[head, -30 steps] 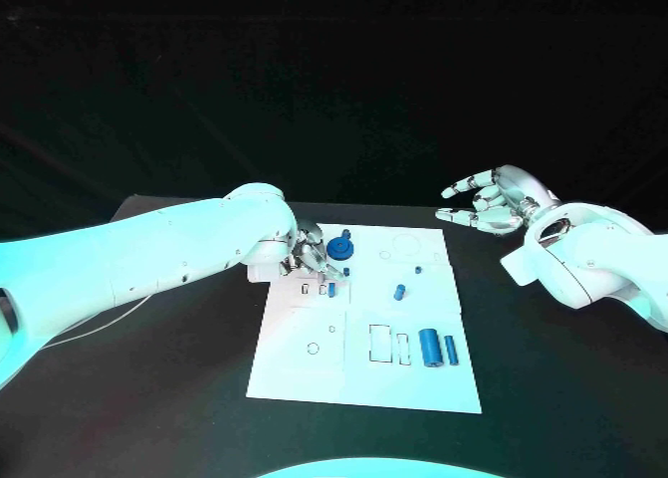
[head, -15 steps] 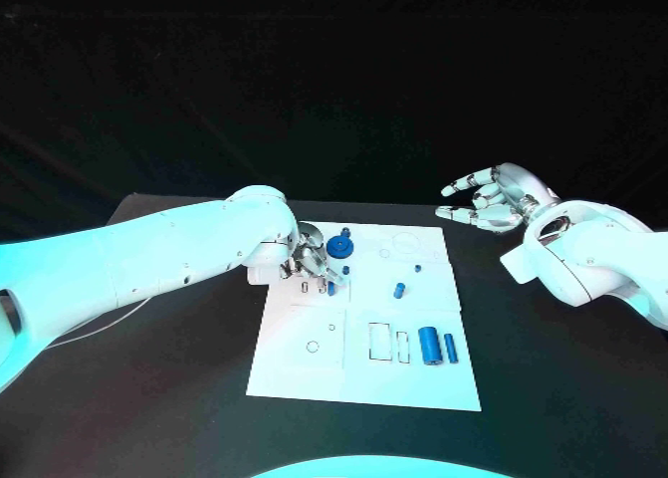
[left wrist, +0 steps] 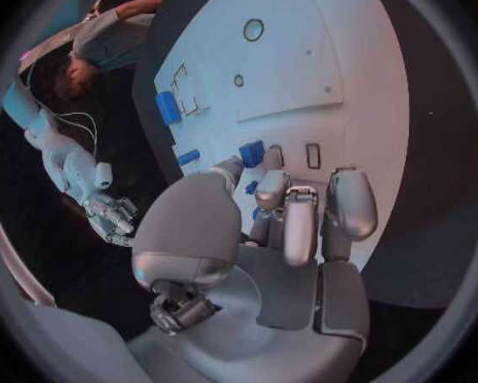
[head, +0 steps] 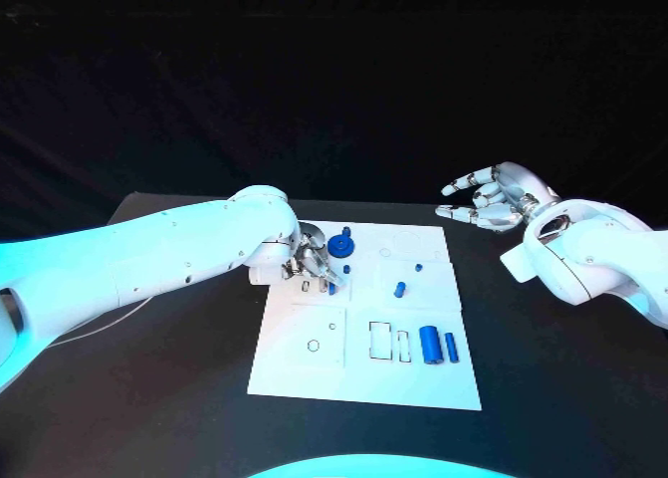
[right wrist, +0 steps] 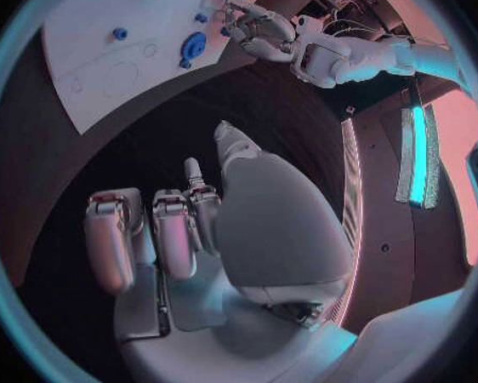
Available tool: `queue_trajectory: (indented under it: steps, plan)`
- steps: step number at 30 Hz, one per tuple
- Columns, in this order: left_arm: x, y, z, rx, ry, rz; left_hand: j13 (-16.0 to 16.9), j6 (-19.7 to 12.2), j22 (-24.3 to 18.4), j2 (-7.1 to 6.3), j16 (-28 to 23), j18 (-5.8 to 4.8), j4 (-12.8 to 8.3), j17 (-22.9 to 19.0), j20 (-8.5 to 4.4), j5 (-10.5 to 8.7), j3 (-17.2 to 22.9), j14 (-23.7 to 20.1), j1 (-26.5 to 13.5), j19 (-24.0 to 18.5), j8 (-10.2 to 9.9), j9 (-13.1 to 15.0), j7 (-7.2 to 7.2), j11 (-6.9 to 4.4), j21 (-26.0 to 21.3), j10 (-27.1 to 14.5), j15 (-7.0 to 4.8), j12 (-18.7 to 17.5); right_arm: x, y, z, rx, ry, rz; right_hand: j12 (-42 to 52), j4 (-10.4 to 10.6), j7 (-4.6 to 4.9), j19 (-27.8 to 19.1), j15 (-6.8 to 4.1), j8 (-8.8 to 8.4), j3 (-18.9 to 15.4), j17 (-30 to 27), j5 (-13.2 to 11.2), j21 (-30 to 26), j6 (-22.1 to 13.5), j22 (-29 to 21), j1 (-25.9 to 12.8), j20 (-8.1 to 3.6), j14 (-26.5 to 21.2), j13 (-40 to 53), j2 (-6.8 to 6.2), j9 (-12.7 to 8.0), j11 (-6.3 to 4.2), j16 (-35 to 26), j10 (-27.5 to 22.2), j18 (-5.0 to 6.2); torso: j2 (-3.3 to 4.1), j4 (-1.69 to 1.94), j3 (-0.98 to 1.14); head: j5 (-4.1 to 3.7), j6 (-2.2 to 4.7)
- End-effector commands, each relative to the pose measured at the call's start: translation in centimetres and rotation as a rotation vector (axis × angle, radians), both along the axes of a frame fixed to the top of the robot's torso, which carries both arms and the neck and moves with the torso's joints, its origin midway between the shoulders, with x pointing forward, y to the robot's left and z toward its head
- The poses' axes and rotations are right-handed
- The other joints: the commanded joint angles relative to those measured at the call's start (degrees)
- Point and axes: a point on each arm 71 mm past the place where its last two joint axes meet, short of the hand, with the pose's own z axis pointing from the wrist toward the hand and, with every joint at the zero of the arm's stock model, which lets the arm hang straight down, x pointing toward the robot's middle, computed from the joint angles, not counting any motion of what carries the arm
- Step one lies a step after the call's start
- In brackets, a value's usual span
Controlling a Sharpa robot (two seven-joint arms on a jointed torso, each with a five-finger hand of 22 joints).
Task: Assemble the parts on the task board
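Small blue part (head: 333, 288) sits at the left hand's (head: 308, 257) fingertips, low over the task board (head: 365, 383) near its upper-left slots. In the left wrist view the part (left wrist: 252, 153) sits between thumb and one finger, not yet gripped, right beside two small rectangular slots (left wrist: 312, 155); other fingers curl down next to it. It's still on the board.

Change vs 1 s ago: very little. Left hand has edged a touch down/toward the robot along the board, the part staying put; from half a sec ago basically no shift. Reads as fine alignment before grasping, not transport. So the step in hand is prob grasping this part to seat it in a nearby slot – not yet done.

Rest of board same as before: blue round knob-like part (head: 343, 245) just beyond the left hand, small peg (head: 400, 291) mid-board, tiny piece (head: 418, 268) above it, two blue cylinders (head: 440, 347) side by side lower right, next to outlined rectangles. All loose or unplaced as far as I can judge, so task looks early.

Right hand (head: 489, 201) hovers off the board over the black counter (head: 563, 398), well apart from parts, fingers spread and part-curled, holding nothing; hasn't moved.
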Motion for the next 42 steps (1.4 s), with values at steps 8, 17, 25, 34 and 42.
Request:
queue_trajectory:
  steps: [8, 17, 25, 34, 42]
  plan:
    - [-0.3, -0.3, 0.0, -0.016, 0.02, -0.006, 0.14, 0.44, 0.11, 0.01, 0.34, -0.96, -0.02, 12.93, 0.26, 0.17, 1.37, 4.98, 1.83, -0.19, -0.55, 0.48, -0.13, -0.27, 0.38, 0.46, -0.12, 0.2, 0.0, 0.2, 0.0, -0.023, 0.0, 0.021, -0.3, 0.02, -0.02, 4.84, -0.38, 0.2, 0.36, 12.8, 0.3, -0.22, -0.32, 13.07, -0.59, -0.31, 5.48, 8.51, -0.17, -0.08, -0.3, -0.21, -0.16, 0.33, 0.0, 0.01, -0.02, -0.01, -0.05]
    - [-0.3, -0.4, 0.0, -0.027, 0.023, 0.002, 0.11, 0.52, 0.26, -0.02, 0.33, -0.98, -0.08, 12.9, 0.23, 0.15, 2.1, 4.97, 2.66, -0.16, -0.7, 0.77, -0.21, -0.34, 0.45, 0.42, -0.18, 0.14, 0.1, 0.3, 0.0, -0.028, -0.002, 0.024, -0.25, 0.0, -0.03, 4.89, -0.39, 0.26, 0.43, 12.96, 0.41, -0.11, -0.31, 13.15, -0.59, -0.32, 5.52, 8.54, -0.12, -0.08, -0.31, -0.15, -0.12, 0.3, 0.0, -0.02, -0.06, -0.02, -0.16]
    - [-0.2, -0.2, -0.1, -0.052, 0.037, 0.02, -0.12, 0.37, 0.58, -0.38, 0.41, -1.02, -2.03, 13.05, -0.05, -0.01, 11.07, 5.04, 8.3, -0.2, -1.72, 2.49, -0.51, -0.69, 0.65, 0.21, -0.52, -0.35, 0.1, 0.3, -0.1, -0.029, -0.001, 0.024, -0.25, 0.0, -0.03, 4.89, -0.39, 0.26, 0.43, 12.96, 0.41, -0.11, -0.31, 13.15, -0.59, -0.32, 5.52, 8.54, -0.12, -0.08, -0.31, -0.15, -0.12, 0.3, 0.02, 0.04, -0.06, -0.06, -0.33]
    - [-0.2, 0.1, 0.0, -0.095, 0.051, 0.057, -0.03, 0.38, 0.8, -4.22, 0.66, -1.01, -7.47, 13.49, -0.2, -0.2, 27.47, 5.24, 5.67, -0.27, -0.26, 7.61, -0.69, -0.75, 0.79, 1.09, -0.77, -0.64, 0.3, 0.1, -0.1, -0.033, 0.0, 0.016, -0.23, -0.03, -0.04, 4.87, -0.39, 0.32, 0.49, 12.89, 0.51, -0.17, -0.28, 13.11, -0.59, -0.33, 5.5, 8.55, -0.1, -0.08, -0.32, -0.18, -0.1, 0.31, 0.0, -0.02, -0.06, 0.06, -0.18]
    - [-0.3, 1.2, 0.2, -0.136, 0.045, 0.106, 0.55, 0.31, 0.94, -5.23, 0.86, -1.04, -10.83, 13.83, -0.27, -0.08, 33.2, 5.41, 2.55, -0.17, 0.8, 10.85, -0.83, -1.09, 0.88, 1.88, -0.88, -0.28, 0.3, -0.1, -0.1, -0.035, 0.0, 0.012, -0.22, -0.05, -0.05, 4.86, -0.4, 0.36, 0.53, 12.81, 0.59, -0.19, -0.27, 13.09, -0.59, -0.33, 5.48, 8.56, -0.09, -0.08, -0.33, -0.21, -0.09, 0.32, -0.09, 0.11, 0.03, 0.13, -0.18]
